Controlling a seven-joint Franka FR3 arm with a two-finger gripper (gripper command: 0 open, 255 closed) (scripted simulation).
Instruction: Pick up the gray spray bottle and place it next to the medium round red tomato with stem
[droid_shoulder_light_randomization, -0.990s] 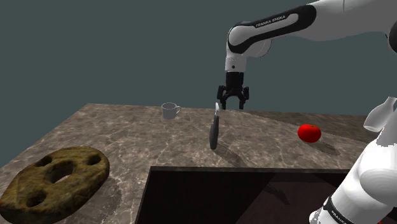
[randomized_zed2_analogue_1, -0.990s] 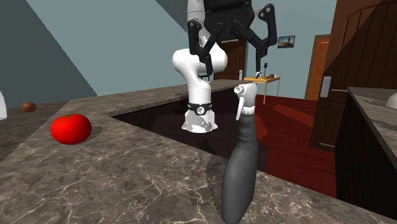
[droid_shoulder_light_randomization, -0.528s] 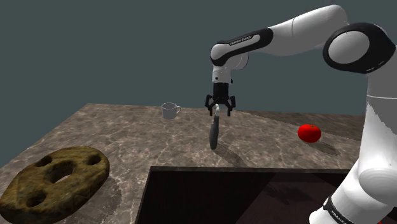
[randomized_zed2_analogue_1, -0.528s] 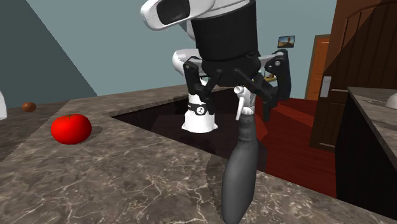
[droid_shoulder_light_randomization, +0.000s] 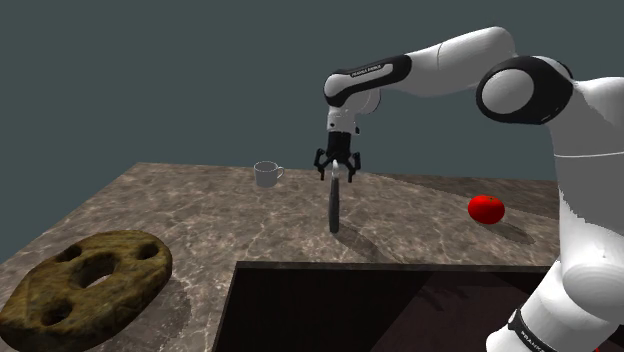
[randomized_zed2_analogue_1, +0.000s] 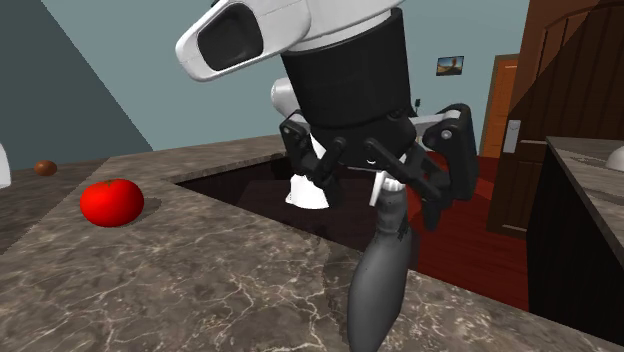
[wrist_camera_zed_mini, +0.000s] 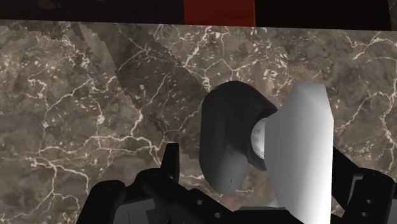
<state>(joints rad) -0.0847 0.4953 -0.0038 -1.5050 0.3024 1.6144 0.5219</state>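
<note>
Shoulder view, marble counter (droid_shoulder_light_randomization: 200, 215), grey bottle (droid_shoulder_light_randomization: 335, 205), teal wall (droid_shoulder_light_randomization: 150, 80)

- A brown marble countertop (droid_shoulder_light_randomization: 200, 215) with pale veins spans the foreground, and a dark rectangular recess (droid_shoulder_light_randomization: 380, 310) is cut into it.
- A plain grey-teal wall (droid_shoulder_light_randomization: 150, 80) rises behind it.
- Across the room in the second exterior view are a brown wooden door (randomized_zed2_analogue_1: 500, 105), a dark red floor (randomized_zed2_analogue_1: 480, 250) and a small framed picture (randomized_zed2_analogue_1: 451, 65).
</note>
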